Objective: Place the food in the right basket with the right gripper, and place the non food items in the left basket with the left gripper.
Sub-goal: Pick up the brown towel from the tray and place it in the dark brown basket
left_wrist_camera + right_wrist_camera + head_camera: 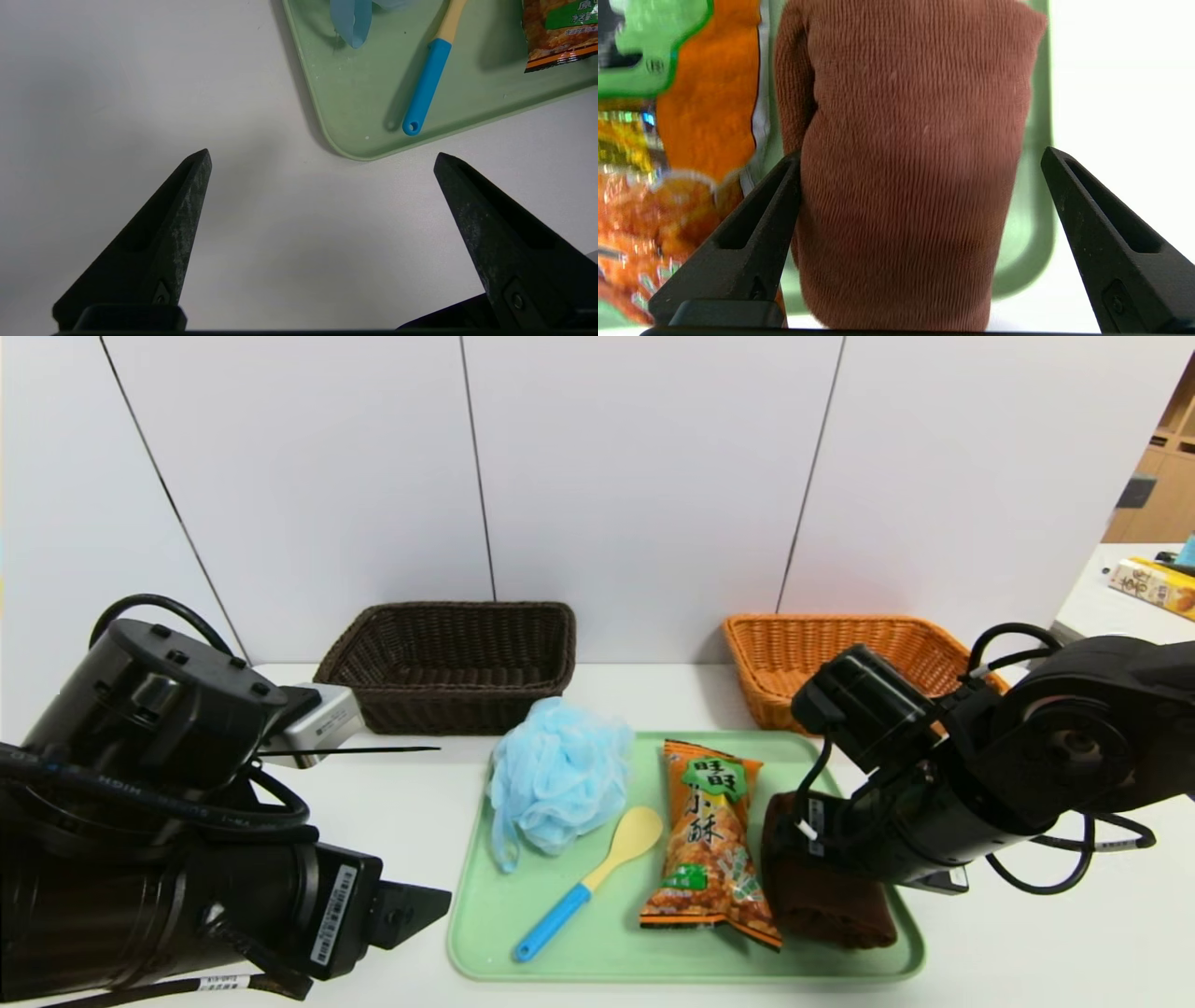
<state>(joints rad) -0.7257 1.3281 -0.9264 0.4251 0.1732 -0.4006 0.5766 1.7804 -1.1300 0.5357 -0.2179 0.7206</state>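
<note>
Brown towel point(906, 177) sits between the downward-pointing right gripper's point(920, 156) spread fingers.

Two woven baskets: one dark brown point(453, 663), one orange point(822, 658). One green tray point(691, 961) bearing four items: one blue pouf point(557, 775), one spoon point(588, 880), one snack bag point(711, 840), one brown towel point(831, 905).

Black two-fingered right gripper point(920, 156), jaws spread wide, angled steeply down over the pale green plastic tray point(686, 963); black left gripper point(322, 156), likewise spread, beside that tray's near-left corner.
</note>
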